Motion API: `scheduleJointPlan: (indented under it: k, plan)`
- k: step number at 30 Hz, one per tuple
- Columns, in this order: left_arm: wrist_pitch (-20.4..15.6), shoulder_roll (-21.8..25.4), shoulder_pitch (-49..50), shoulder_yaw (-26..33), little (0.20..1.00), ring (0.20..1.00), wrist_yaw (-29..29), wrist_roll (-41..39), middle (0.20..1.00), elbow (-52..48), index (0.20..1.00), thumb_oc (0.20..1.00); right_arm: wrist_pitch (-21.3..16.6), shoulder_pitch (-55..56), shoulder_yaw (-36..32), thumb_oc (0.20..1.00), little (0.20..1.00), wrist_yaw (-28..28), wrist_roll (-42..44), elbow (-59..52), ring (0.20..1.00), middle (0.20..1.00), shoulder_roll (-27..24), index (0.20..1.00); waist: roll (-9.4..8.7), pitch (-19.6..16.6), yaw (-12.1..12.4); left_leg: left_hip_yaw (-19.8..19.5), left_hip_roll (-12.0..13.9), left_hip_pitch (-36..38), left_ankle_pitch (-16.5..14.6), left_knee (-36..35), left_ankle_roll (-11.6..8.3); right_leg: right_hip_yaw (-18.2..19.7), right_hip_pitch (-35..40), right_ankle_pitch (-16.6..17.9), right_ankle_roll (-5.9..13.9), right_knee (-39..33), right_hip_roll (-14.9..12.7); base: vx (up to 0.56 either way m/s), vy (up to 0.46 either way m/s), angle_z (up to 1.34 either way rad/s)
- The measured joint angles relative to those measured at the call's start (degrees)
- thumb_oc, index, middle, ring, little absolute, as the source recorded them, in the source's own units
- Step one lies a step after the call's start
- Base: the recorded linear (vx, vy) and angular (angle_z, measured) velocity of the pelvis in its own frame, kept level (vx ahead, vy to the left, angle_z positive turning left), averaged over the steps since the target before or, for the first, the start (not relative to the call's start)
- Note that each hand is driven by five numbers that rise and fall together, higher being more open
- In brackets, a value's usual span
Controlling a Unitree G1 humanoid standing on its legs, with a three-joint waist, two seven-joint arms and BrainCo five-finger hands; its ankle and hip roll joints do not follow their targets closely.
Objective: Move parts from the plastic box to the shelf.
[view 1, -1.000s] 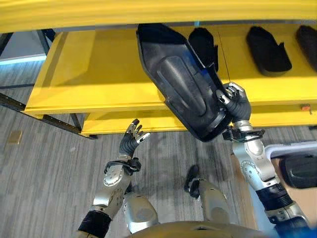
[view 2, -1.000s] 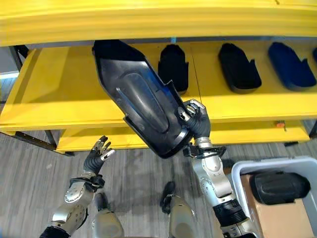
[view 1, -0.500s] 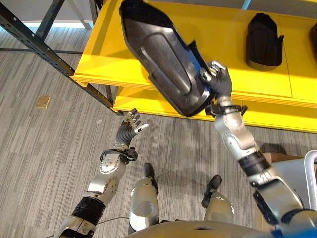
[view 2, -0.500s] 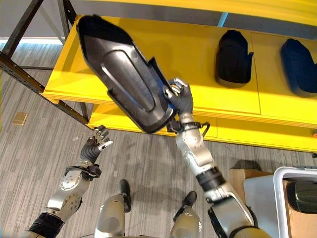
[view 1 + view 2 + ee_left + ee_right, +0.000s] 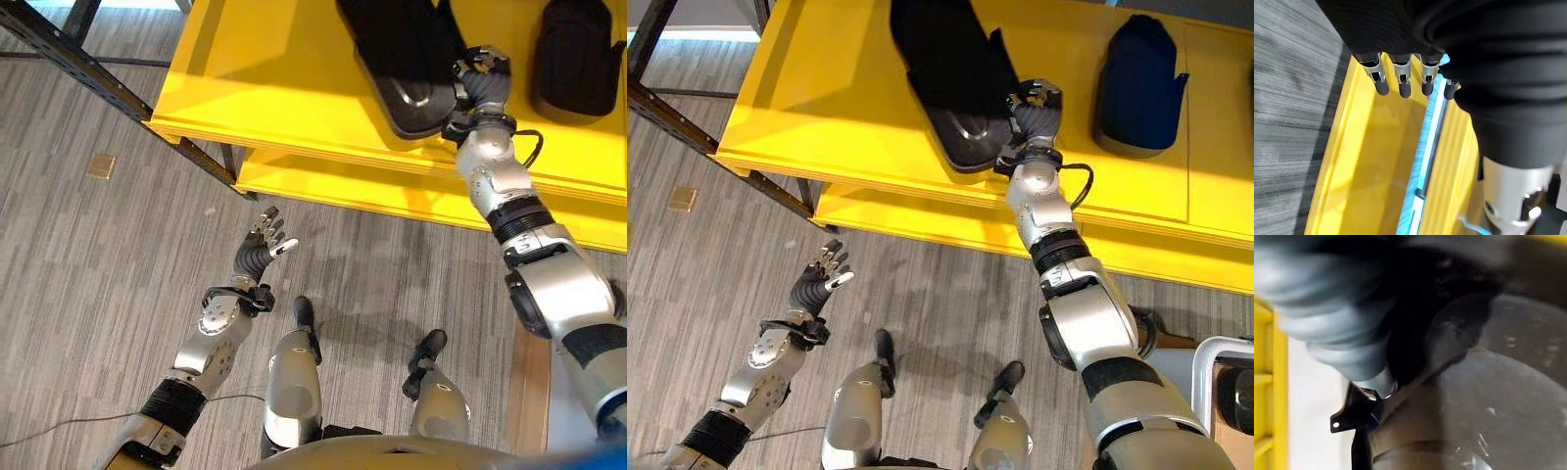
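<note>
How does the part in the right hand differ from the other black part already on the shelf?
The held part is larger, longer and angled, gripped at its near end by the right hand. The other part is shorter, lies free, farther right. Both are dark moulded pieces.

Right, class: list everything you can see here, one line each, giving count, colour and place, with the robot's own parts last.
Shelf: one, yellow, two boards, across the top of both eye views.
Held part: one, black, held above the upper board, its near end at the right hand.
Second part: one, dark blue-black, on the same board, to the right of the held part.
Rack post: one, dark metal, slanting at the shelf's left end.
Floor tag: one, tan, on the grey floor at left.
Box: one, pale rim showing at the lower right edge.
Left hand: open, empty, over the floor.
Right hand: curled on the held part.
</note>
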Motion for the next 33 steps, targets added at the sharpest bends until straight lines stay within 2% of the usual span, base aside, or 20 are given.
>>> scheduleJointPlan:
  k: [3, 6, 11, 13, 16, 21, 27, 33]
  plan:
    - [-0.04, 0.46, -0.81, -0.12, 1.000, 1.000, -0.07, -0.06, 1.000, -1.15, 1.000, 1.000, 0.21, -1.93, -1.18, 0.200, 0.200, 0.72, 0.52, 5.69, 0.200, 0.200, -2.79, 0.200, 0.67, 0.59, 1.00, -0.75, -0.45, -1.45, 0.67, -0.33, 0.50, -0.86, -0.85, 0.00, 0.00, 0.09, -0.41, -0.01, -0.015, 0.16]
    - [-0.57, 1.64, -0.60, -0.12, 1.000, 1.000, -0.08, -0.07, 1.000, -4.09, 1.000, 1.000, 1.08, -3.57, -4.19, 0.200, 0.200, 1.42, 5.48, 12.79, 0.200, 0.200, -6.60, 0.200, 2.07, 1.32, 2.57, -1.54, -1.21, -2.11, 1.63, -1.74, 0.59, -1.84, -1.27, 0.02, 0.01, 0.20, -0.72, 0.05, -0.020, 0.16]
    - [-0.60, 1.78, -0.48, -0.69, 1.000, 1.000, -0.09, -0.07, 1.000, -4.29, 1.000, 1.000, 0.90, -5.47, -6.03, 0.200, 0.200, 2.24, 9.50, 14.98, 0.200, 0.200, -8.33, 0.200, 2.51, 1.53, 3.26, -2.40, -1.23, -2.71, 1.74, -1.77, 0.48, -2.56, -1.22, 0.01, 0.02, 0.19, -0.60, 0.04, -0.021, 0.08]
    - [-0.63, 1.75, -0.66, -1.44, 1.000, 1.000, -0.08, -0.07, 1.000, -4.33, 1.000, 1.000, -0.45, -6.57, -10.59, 0.200, 0.200, 2.27, 15.12, 17.55, 0.200, 0.200, -8.96, 0.200, 2.97, 1.48, 4.35, -3.06, -1.60, -3.13, 1.89, -1.78, 0.51, -3.25, -1.20, 0.01, 0.02, 0.19, -0.64, 0.07, -0.004, 0.10]
    - [-0.62, 1.71, -0.93, -2.08, 1.000, 1.000, -0.01, -0.07, 1.000, -4.33, 1.000, 1.000, -1.06, -8.18, -12.78, 0.200, 0.200, 2.16, 20.17, 18.80, 0.200, 0.200, -10.15, 0.200, 3.42, 1.30, 4.55, -4.07, -1.98, -4.07, 2.31, -1.79, 0.60, -4.00, -1.28, -0.01, 0.03, 0.19, -0.79, 0.03, 0.005, 0.15]
    - [-0.61, 1.80, -0.78, -2.74, 1.000, 1.000, 0.21, -0.07, 1.000, -4.33, 1.000, 1.000, -3.66, -8.29, -16.75, 0.200, 0.200, 2.20, 26.37, 18.87, 0.200, 0.200, -10.59, 0.200, 4.56, 0.64, 5.14, -5.20, -2.86, -5.13, 2.65, -1.78, 0.92, -5.00, -1.39, 0.04, 0.10, 0.54, -1.76, 0.03, 0.011, 0.14]
    - [-0.62, 1.75, -0.93, -4.10, 1.000, 1.000, 0.24, -0.10, 1.000, -4.34, 1.000, 1.000, -5.21, -8.41, -16.86, 0.200, 0.200, 2.16, 30.62, 19.11, 0.200, 0.200, -11.00, 0.200, 6.31, -1.24, 6.03, -5.86, -3.48, -6.37, 2.89, -1.73, 1.26, -5.75, -1.91, 0.31, 0.51, 0.56, -2.39, 0.03, 0.013, 0.07]
    - [-0.61, 1.75, -1.52, -5.14, 1.000, 1.000, 0.32, -0.37, 1.000, -4.34, 1.000, 1.000, -5.74, -9.24, -16.71, 0.200, 0.200, 2.09, 33.46, 19.15, 0.200, 0.200, -9.89, 0.200, 6.45, -1.95, 6.23, -6.03, -3.92, -7.09, 3.21, -1.76, 1.65, -5.78, -2.56, 0.45, 0.69, 0.80, -2.80, 0.02, 0.014, 0.03]
